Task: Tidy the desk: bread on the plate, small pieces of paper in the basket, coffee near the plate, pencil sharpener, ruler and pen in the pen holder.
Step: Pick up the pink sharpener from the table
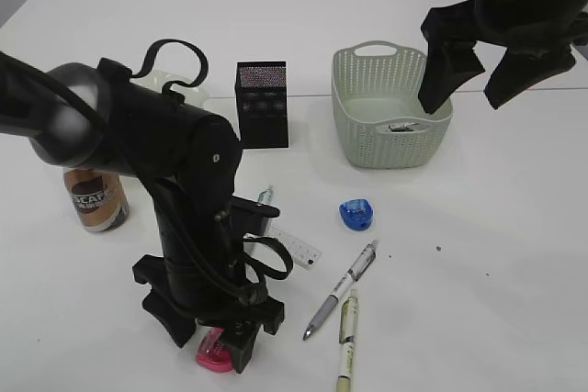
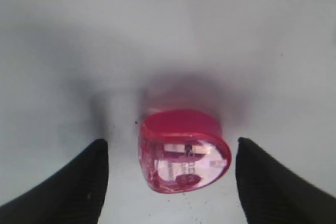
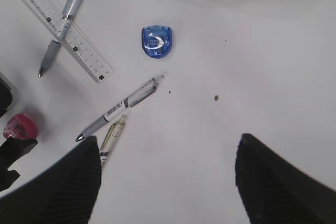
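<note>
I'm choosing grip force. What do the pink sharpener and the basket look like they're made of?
Pink sharpener: looks like hard translucent plastic, glossy; the insides show through its clear face and it catches highlights.
Basket: probably moulded plastic, matte pale green-grey; its walls are a regular grid of small holes with smooth rim handles.

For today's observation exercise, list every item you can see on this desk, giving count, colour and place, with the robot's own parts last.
Pink pencil sharpener: one, between the open left fingers, not gripped.
Blue pencil sharpener: one, mid-table.
Pens: three; grey one, pale one beside it, one lying across the ruler.
Ruler: one, clear, near the left arm.
Basket: one, pale green, back right.
Pen holder: one, black mesh, back centre.
Coffee can: one, brown, left.
Left gripper: black, open, low over the table.
Right gripper: black, open, raised by the basket.
</note>
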Robot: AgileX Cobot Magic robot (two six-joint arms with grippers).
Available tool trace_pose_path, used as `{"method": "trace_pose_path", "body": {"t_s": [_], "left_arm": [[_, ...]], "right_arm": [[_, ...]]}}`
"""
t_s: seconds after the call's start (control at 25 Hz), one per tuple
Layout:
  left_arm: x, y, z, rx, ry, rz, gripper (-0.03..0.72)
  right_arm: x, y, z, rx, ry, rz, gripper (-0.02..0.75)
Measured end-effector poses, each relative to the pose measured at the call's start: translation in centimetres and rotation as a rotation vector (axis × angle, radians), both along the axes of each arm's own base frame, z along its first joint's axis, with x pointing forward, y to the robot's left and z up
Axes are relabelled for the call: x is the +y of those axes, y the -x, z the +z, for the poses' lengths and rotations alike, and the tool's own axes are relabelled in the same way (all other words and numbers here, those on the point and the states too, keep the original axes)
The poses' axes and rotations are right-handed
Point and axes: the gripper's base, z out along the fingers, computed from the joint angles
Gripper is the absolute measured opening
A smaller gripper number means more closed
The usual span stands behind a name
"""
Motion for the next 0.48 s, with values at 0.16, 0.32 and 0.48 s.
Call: {"method": "trace_pose_path", "body": {"t_s": [0.16, 0.32, 0.48], "left_arm": [[-0.07, -0.09, -0.1, -0.008, 0.006, 0.001, 0.541], [-0.1, -0.13, -0.45, -0.007, 0.004, 0.002, 0.494], [-0.1, -0.13, -0.6, -0.005, 0.002, 0.002, 0.462]], "right_arm": [[0.0, 0.0, 0.0, -0.001, 0.001, 0.003, 0.583], [0.0, 0.0, 0.0, -0.001, 0.001, 0.003, 0.583], [0.0, 0.0, 0.0, -0.002, 0.002, 0.007, 0.584]]}}
